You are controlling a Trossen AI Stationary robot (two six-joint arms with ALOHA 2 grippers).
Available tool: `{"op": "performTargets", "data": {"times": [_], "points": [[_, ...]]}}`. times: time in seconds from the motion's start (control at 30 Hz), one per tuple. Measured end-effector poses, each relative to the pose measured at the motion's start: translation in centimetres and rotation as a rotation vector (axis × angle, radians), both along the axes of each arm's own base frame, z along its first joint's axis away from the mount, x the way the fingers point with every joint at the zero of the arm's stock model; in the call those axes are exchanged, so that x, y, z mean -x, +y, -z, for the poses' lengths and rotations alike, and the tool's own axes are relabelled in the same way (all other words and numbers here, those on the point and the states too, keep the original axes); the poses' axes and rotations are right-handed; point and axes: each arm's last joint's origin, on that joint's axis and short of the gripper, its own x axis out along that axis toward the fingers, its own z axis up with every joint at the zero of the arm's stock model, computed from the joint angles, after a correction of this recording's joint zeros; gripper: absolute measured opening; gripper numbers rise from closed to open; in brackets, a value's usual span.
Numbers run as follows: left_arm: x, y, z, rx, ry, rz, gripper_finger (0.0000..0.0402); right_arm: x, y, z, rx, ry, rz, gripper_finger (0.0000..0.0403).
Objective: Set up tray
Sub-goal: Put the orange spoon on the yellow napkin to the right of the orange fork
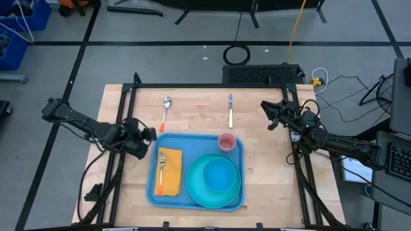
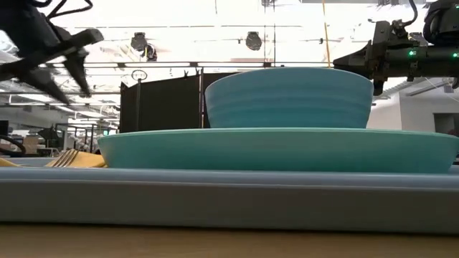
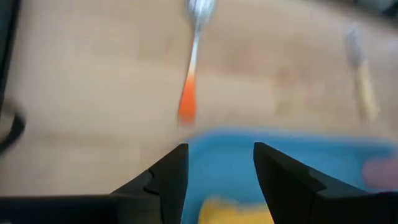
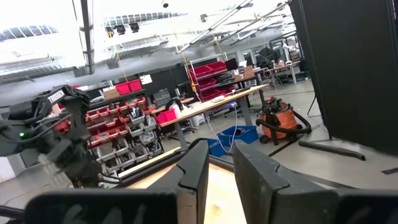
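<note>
A light wooden table [image 1: 257,160] with a black frame stands on a grey floor. The blue tray [image 1: 169,196] lies flat at the middle of the table's near edge. On the tray, a turquoise bowl [image 1: 219,173] sits in a turquoise plate [image 1: 196,187], a pink cup [image 1: 227,141] stands at the far corner, and a fork [image 1: 162,168] rests on a yellow napkin [image 1: 172,181]. Beyond the tray, an orange-handled spoon [image 1: 166,111] and a yellow-handled knife [image 1: 230,110] lie on bare wood. The left gripper [image 1: 151,133] hovers at the tray's far left corner, fingers apart and empty. The right gripper [image 1: 266,113] hangs well right of the tray, fingers narrowly parted and empty. The room behind shows shelves of red bins and workbenches.
</note>
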Motion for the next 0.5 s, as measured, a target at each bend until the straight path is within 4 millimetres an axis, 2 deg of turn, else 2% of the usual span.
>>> {"op": "performTargets", "data": {"times": [0.13,0.3,0.4,0.5], "points": [[-0.7,1.5,-0.3,-0.157,0.013,-0.002,0.0186,0.0,0.0,0.0,0.015,0.009,0.004,0.0063],[-2.1,4.9,-0.3,-0.018,0.114,0.108,0.0186,0.0,0.0,0.0,0.018,0.011,0.006,0.0063],[-2.8,7.5,-0.6,-0.022,0.108,0.174,0.0186,0.0,0.0,0.0,0.017,0.011,0.006,0.0063],[-2.7,10.0,-0.2,-0.002,0.154,0.192,0.0186,0.0,0.0,0.0,0.011,0.006,0.003,0.0063]]}}
